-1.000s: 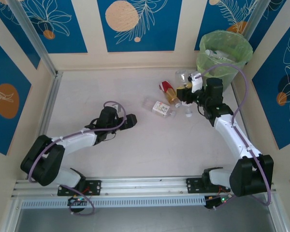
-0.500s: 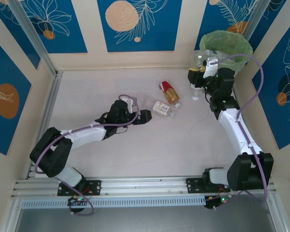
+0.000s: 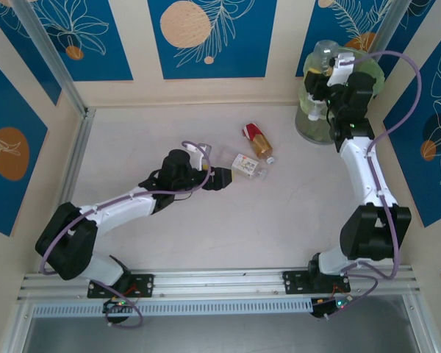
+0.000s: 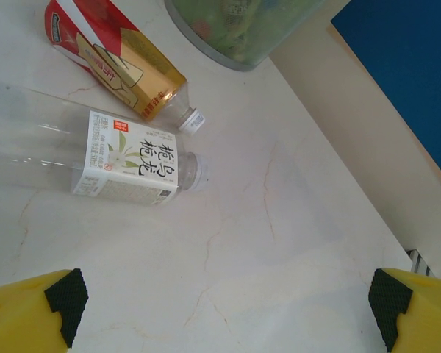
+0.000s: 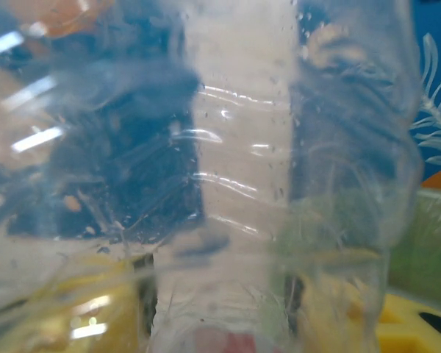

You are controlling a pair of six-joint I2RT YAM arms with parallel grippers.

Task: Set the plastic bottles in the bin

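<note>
Right pincer (image 3: 325, 79): raised at the bin's (image 3: 316, 131) left rim, jaws drawn close on a clear bottle.
Held bottle (image 3: 320, 57): clear plastic, gripped across its body and overlapping the bin's rim in the top view. In the right wrist view (image 5: 235, 184) it sits right up against the lens, ribbed and spotted with droplets, with the bin's green liner (image 5: 426, 243) behind it.
Left pincer (image 3: 224, 179): well left of the bin and well above the bench (image 3: 264, 220), jaws spread wide with nothing between them. In the left wrist view (image 4: 228, 305) its yellow, black-padded fingertips (image 4: 66, 298) stand far apart over bare bench.
White-label bottle (image 3: 242, 163): clear, lying on its side to the left of the bin, just ahead of the left pincer and not touching it. In the left wrist view (image 4: 125, 158) its cap points to the side the bin is on.
Red-label bottle (image 3: 259, 141): amber, lying on its side between the white-label bottle and the bin, with its cap end beside the white-label bottle's neck (image 4: 110, 55).
Bin: round and grey-green with a light green bag, standing in the bench's far right corner. Its base shows in the left wrist view (image 4: 242, 29), and what lies inside is too blurred to tell.
</note>
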